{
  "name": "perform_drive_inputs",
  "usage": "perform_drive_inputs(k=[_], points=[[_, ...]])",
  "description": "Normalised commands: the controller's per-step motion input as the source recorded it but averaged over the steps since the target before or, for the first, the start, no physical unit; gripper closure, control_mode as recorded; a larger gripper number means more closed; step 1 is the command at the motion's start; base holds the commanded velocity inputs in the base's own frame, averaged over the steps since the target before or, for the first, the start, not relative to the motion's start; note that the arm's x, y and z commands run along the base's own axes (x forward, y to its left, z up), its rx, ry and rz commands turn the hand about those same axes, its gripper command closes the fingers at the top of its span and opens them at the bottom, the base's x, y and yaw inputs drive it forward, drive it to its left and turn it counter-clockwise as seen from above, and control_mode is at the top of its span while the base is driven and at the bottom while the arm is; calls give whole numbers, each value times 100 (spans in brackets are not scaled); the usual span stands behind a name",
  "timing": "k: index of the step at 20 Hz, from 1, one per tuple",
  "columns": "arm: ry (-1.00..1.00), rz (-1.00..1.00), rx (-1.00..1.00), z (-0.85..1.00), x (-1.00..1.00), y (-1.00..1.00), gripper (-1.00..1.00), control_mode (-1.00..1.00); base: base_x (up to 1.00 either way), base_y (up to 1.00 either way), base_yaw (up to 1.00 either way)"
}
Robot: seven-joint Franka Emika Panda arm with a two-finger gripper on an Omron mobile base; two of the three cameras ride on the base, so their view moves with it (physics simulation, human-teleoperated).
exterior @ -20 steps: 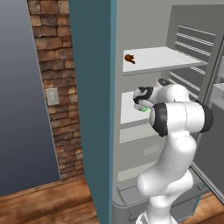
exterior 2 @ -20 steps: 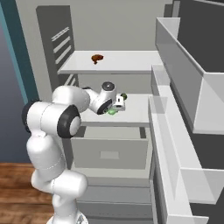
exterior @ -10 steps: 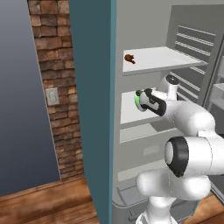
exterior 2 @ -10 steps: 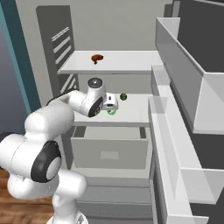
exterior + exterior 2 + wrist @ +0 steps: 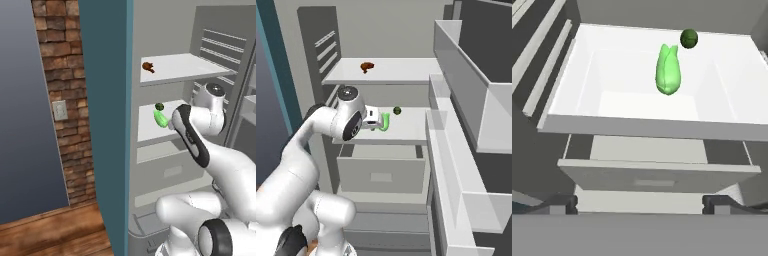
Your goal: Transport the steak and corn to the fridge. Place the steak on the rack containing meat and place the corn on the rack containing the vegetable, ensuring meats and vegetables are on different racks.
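The light-green corn (image 5: 668, 70) lies on the fridge's lower white shelf (image 5: 622, 65), just in front of the small dark green vegetable (image 5: 689, 38). My gripper (image 5: 639, 202) is open and empty, drawn back from the shelf's front edge, its fingertips (image 5: 562, 202) wide apart. From the right base view the corn (image 5: 386, 121) sits right off my hand, near the vegetable (image 5: 397, 110). The brown meat (image 5: 367, 66) rests alone on the higher rack (image 5: 406, 75). In the left base view the corn (image 5: 160, 119) and vegetable (image 5: 159, 106) lie below the meat (image 5: 148, 67). The steak is in view.
A grey drawer (image 5: 657, 172) sits under the lower shelf. The open fridge door with white racks (image 5: 466, 100) stands close on the right. A teal panel (image 5: 107, 125) and a brick wall (image 5: 55, 75) bound the left side.
The corn, held over the lower shelf a second ago, now lies on it. My gripper has opened and pulled back, and the arm has swung into a new pose.
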Motion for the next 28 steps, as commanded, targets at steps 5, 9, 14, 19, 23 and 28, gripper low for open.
perform_drive_inputs(k=[5,9,14,19,23,28], points=[[2,-6,0,88,-94,17,-100,-100,0,0,0],[0,-12,0,56,-91,31,-100,-100,0,0,0],[-1,-8,0,24,-63,19,-100,-100,0,0,0],[-2,0,1,32,-68,32,-100,-100,0,0,0],[0,0,0,0,0,0,-100,100,-100,28,-1],[0,0,0,0,0,0,-100,100,-100,71,-4]])
